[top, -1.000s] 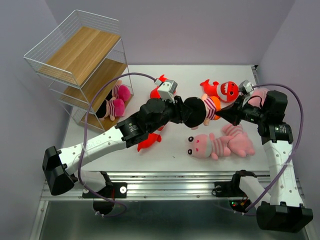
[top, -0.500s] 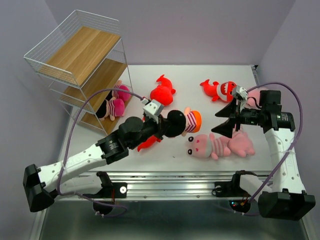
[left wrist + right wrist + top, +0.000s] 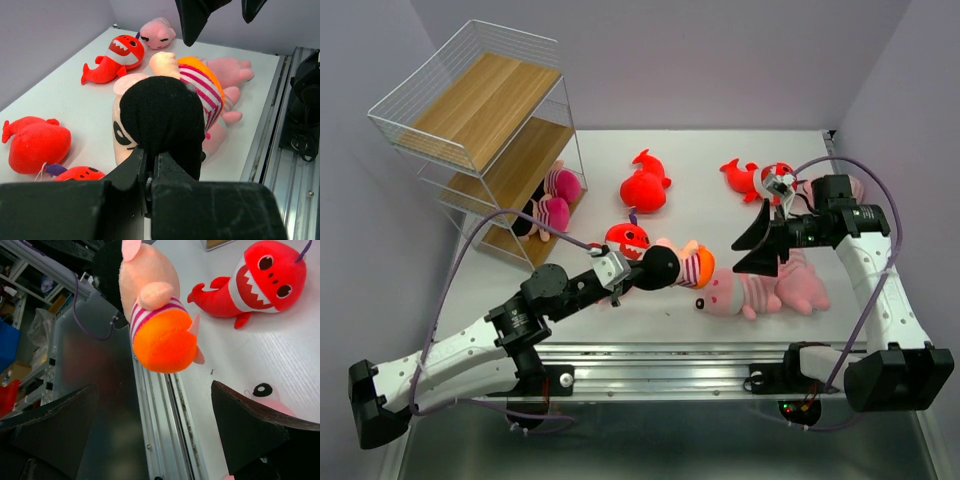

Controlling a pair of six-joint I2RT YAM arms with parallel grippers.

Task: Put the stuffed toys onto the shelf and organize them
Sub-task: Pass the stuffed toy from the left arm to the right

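Near the front edge of the table (image 3: 692,205), the left gripper (image 3: 640,272) is clamping tight on the dark-haired head of a doll (image 3: 680,265) and holding it up off the surface. Just beside it the right gripper (image 3: 757,250) is hanging over a pink striped animal (image 3: 752,292), jaws spread wide, gripping nothing. Far left, the shelf (image 3: 470,100) is carrying two toys (image 3: 552,200) on its bottom tier.
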